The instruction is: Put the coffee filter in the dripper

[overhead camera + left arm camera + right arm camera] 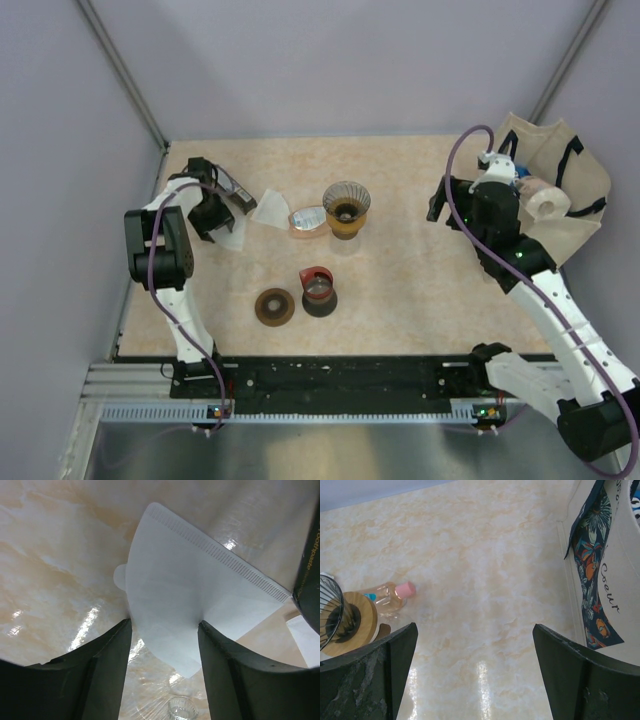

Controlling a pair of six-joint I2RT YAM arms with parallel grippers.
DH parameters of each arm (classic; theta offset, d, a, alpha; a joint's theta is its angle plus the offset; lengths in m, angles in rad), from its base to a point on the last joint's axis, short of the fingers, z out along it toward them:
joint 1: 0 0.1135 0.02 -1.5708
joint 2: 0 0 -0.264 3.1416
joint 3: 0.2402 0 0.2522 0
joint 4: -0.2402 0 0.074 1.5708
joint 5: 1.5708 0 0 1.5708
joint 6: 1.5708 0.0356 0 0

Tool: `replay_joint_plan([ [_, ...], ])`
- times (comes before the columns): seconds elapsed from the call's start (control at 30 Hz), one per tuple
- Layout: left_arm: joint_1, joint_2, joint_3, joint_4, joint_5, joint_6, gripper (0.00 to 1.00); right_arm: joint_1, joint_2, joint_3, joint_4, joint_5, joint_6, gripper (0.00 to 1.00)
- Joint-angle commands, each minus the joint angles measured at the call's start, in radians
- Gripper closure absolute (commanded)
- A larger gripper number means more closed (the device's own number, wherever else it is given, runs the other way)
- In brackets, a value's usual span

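Observation:
A white paper coffee filter (pixel 195 580) lies flat on the marble table, at the left (pixel 233 238) in the top view. My left gripper (pixel 165 625) is down over a corner of its wide end, jaws partly apart. The left finger (pixel 112 660) stands at the paper's edge and the right finger (pixel 225 665) rests on the paper. That corner shows between them. Another white filter (pixel 270 208) lies a little to the right. The dripper (pixel 346 208), a wire-and-glass cone on a wooden ring, stands mid-table and shows again at the left edge (pixel 340 620) of the right wrist view. My right gripper (pixel 474 627) hangs open and empty at the right (pixel 440 200).
A small pink-capped bottle (pixel 308 220) lies beside the dripper. A dark box (pixel 235 190) sits by the left gripper. A red-and-black cup (pixel 318 290) and a brown ring (pixel 274 307) sit nearer the front. A cloth bag (pixel 570 175) holding a paper roll (pixel 547 203) lies at the right.

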Motion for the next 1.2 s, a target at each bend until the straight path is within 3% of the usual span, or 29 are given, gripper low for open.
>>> replay_joint_plan([
  [0.0, 0.004, 0.025, 0.006, -0.026, -0.016, -0.011, 0.4, -0.006, -0.029, 0.001, 0.032, 0.019, -0.01, 0.02],
  [0.2, 0.004, 0.062, 0.041, -0.044, -0.015, -0.007, 0.51, -0.004, -0.054, -0.005, 0.032, 0.031, -0.01, 0.02],
  [0.57, 0.003, 0.135, 0.106, -0.095, -0.027, -0.028, 0.57, -0.004, -0.075, -0.007, 0.032, 0.047, -0.016, 0.02],
  [0.63, 0.004, 0.148, 0.113, -0.098, -0.024, -0.028, 0.63, -0.004, -0.078, -0.007, 0.032, 0.051, -0.018, 0.02],
  [0.77, 0.004, 0.149, 0.126, -0.115, -0.036, -0.025, 1.0, -0.004, -0.08, -0.008, 0.032, 0.058, -0.018, 0.02],
  [0.97, 0.004, 0.076, 0.132, -0.122, -0.038, -0.011, 1.0, -0.006, -0.074, -0.01, 0.034, 0.03, -0.021, 0.02],
  [1.17, 0.003, -0.142, 0.081, -0.104, -0.024, -0.011, 1.0, -0.006, -0.098, -0.016, 0.061, -0.103, -0.047, 0.02],
])
